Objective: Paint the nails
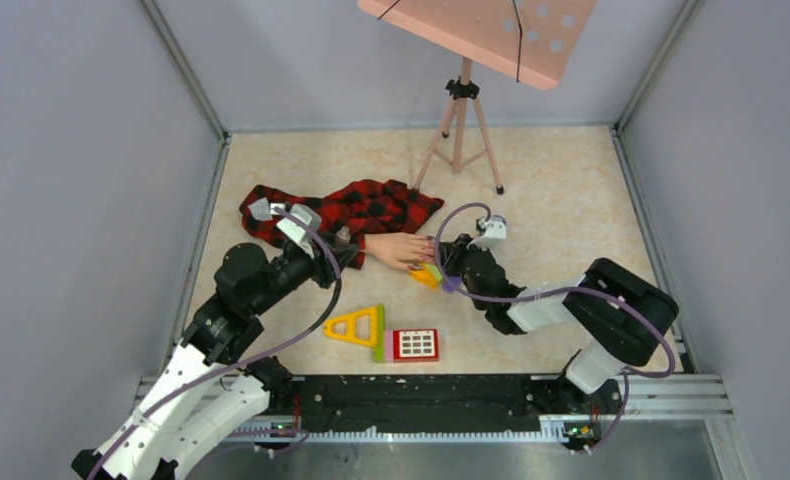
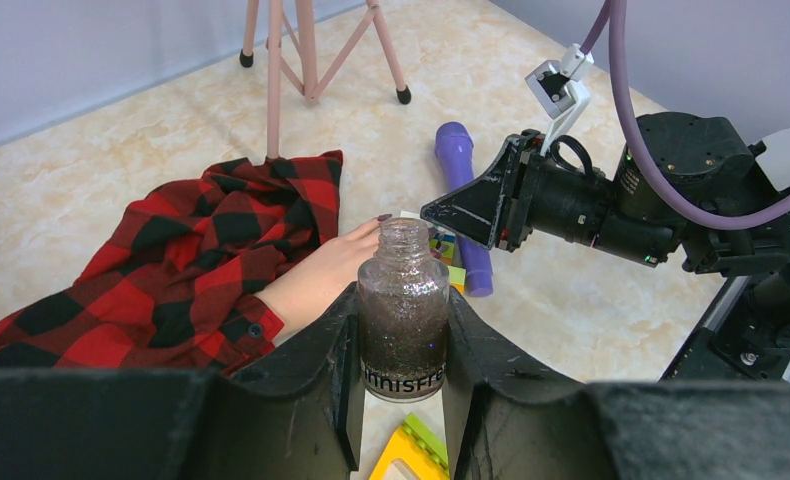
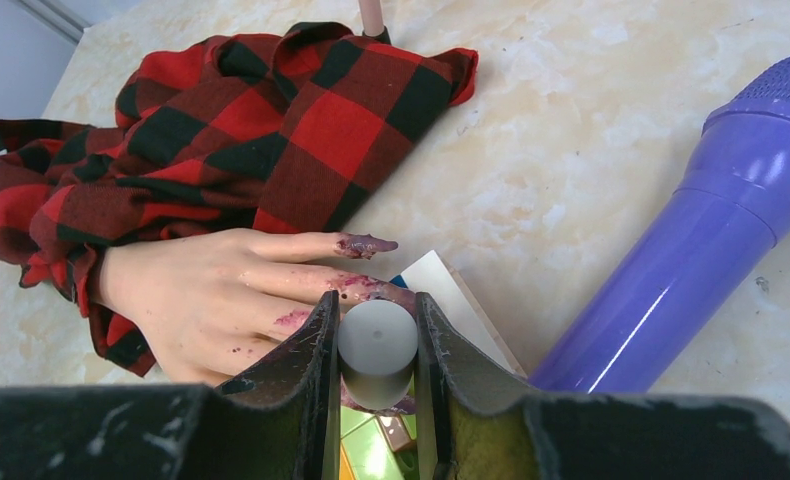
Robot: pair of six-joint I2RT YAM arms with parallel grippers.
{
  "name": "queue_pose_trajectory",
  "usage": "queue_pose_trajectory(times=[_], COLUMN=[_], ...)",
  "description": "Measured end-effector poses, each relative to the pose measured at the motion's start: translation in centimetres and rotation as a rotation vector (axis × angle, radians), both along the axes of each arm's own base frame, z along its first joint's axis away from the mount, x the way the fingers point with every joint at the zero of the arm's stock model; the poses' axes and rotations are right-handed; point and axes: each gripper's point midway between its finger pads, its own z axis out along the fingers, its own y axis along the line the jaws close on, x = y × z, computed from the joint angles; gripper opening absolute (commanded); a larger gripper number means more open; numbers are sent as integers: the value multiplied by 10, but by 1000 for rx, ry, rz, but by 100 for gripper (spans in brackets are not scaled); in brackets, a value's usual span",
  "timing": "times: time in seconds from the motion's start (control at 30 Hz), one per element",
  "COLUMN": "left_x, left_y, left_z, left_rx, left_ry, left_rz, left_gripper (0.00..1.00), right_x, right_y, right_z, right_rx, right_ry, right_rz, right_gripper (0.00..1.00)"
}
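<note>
Mid-table (image 1: 561, 200), the mannequin hand (image 3: 196, 295) lies flat, its plaid sleeve (image 3: 301, 120) trailing toward the far left corner. The left gripper (image 1: 343, 243) pinches an uncapped polish bottle (image 2: 403, 310). The right gripper (image 3: 376, 300) clamps the grey brush cap (image 3: 376, 350) over the fingers. The nails (image 3: 369, 243) on two fingers show smeared purple polish. Others in view show dark purple polish too.

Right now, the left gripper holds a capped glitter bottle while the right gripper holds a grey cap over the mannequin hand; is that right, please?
Not quite: the left wrist view shows the glitter bottle in the left gripper uncapped, its neck open. The right gripper holds a grey cap over the mannequin hand.
</note>
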Motion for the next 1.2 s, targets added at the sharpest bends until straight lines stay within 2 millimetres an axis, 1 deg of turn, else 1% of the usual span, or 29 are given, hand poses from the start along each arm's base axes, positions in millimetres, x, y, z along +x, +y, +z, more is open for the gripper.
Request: queue_pose_trajectory(times=[0.43, 1.2], left_x=[0, 0], left_y=[0, 0], left_z=[0, 0], left_rx=[0, 1], left_ry=[0, 1], left_rz=[0, 0], left_gripper=[0, 0], right_x=[0, -2], right_y=[0, -7], right_z=[-1, -9], right_rx=[12, -2], right_ry=[7, 31], right_rz=[-5, -35], right_gripper=[0, 0])
